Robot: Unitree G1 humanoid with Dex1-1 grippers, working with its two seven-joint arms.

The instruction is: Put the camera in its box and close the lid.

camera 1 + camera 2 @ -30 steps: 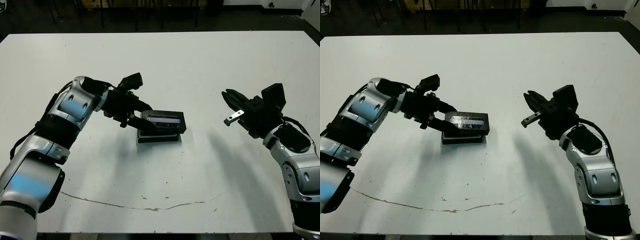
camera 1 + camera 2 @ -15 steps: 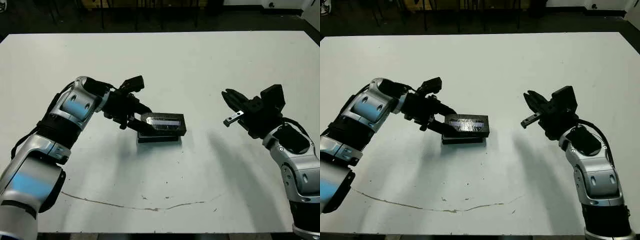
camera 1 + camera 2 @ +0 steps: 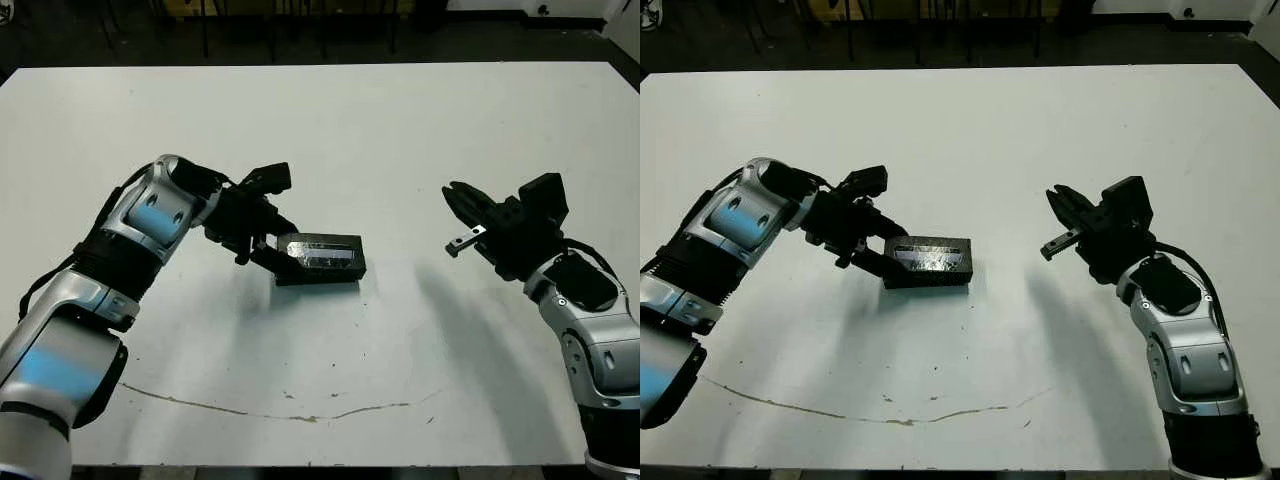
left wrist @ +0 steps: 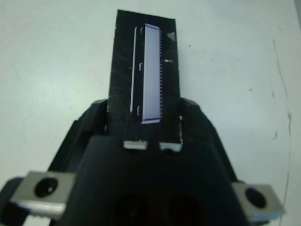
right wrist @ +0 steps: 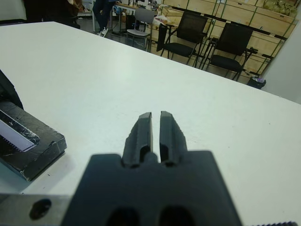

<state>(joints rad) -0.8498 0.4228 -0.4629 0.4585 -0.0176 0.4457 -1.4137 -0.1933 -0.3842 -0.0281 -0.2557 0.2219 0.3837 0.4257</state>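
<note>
The lid [image 3: 321,254], a black slab with a silvery strip, lies flat on top of the box [image 3: 318,279] near the table's middle, and only the box's black front wall shows under it. My left gripper [image 3: 276,250] is shut on the lid's left end; in the left wrist view its fingers [image 4: 95,114] flank the lid [image 4: 146,70]. The camera is hidden. My right gripper [image 3: 452,192] hovers above the table to the right, well apart from the box, shut and empty; its fingers [image 5: 145,126] stand almost together.
A thin brown scratch [image 3: 270,410] crosses the white table [image 3: 400,130] near its front edge. Bare table lies between the box and my right gripper. Beyond the far edge stand black chairs [image 5: 230,44] and stacked cartons.
The lid has come down from a raised, tilted hold to lie flat on the box, my left gripper sinking with it. The right arm has hardly moved.
</note>
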